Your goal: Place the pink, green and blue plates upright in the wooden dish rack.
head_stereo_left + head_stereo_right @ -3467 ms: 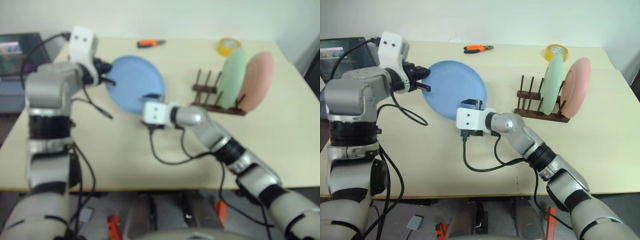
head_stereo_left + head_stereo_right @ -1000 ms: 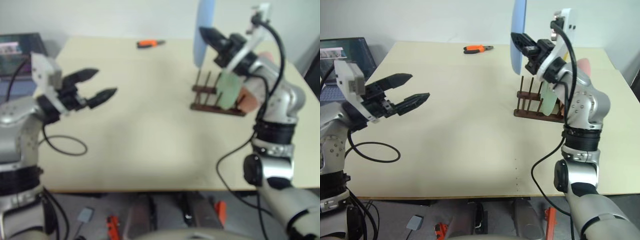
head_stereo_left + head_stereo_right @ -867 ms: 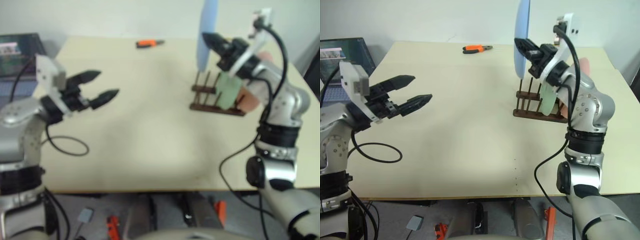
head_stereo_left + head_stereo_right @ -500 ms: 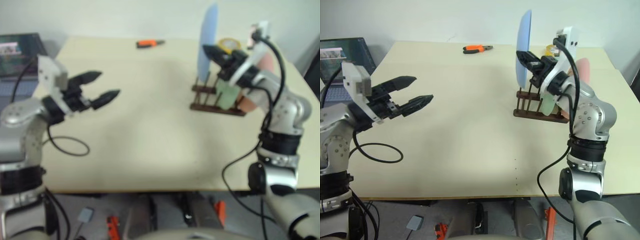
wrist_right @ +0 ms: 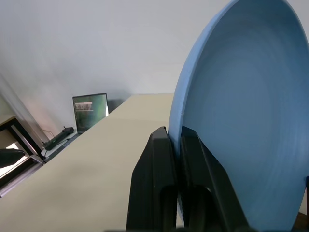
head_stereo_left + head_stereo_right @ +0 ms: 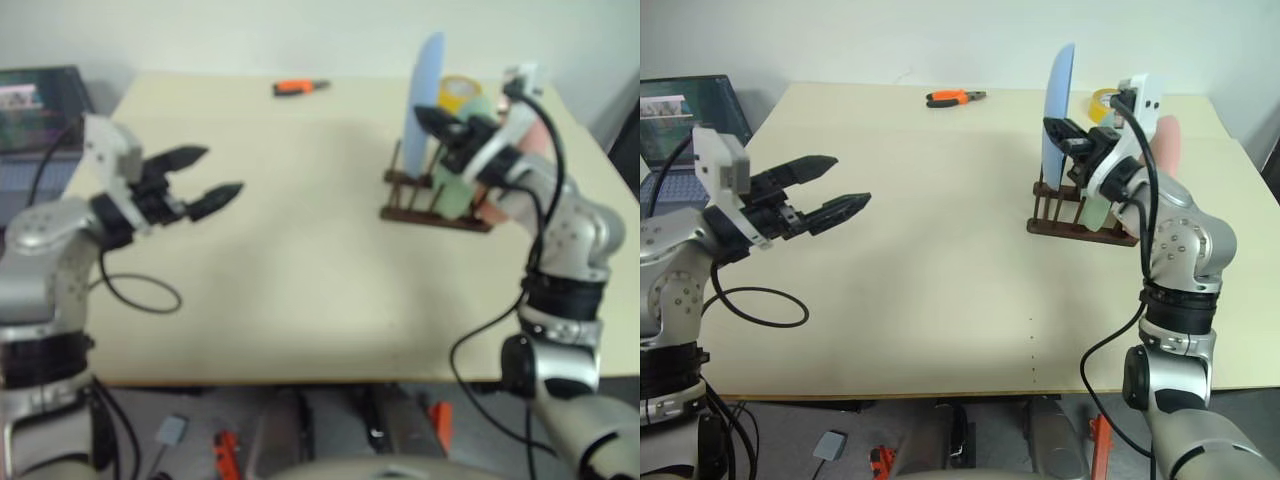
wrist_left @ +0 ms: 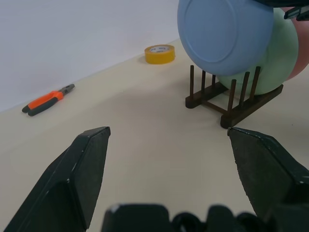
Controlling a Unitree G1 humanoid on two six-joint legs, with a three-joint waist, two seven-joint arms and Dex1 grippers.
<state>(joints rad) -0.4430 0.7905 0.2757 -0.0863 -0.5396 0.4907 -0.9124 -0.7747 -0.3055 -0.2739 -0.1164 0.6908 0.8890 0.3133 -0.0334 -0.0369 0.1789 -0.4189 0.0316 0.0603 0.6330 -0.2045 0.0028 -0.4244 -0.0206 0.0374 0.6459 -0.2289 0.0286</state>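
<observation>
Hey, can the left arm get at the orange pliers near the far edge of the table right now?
Probably yes. The left gripper is open and holds nothing, and the table between it and the orange pliers is bare. The pliers lie well beyond it, though, so whether the arm stretches that far is uncertain.

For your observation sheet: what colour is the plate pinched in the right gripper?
Light blue plate, shown best in the right wrist view, clamped by the right gripper.

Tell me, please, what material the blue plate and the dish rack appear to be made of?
Blue plate: probably plastic, with a smooth matte surface, even light-blue colour and a thin rim. Dish rack: looks like dark brown wood, with thin round pegs on two rails and a dull finish.
</observation>
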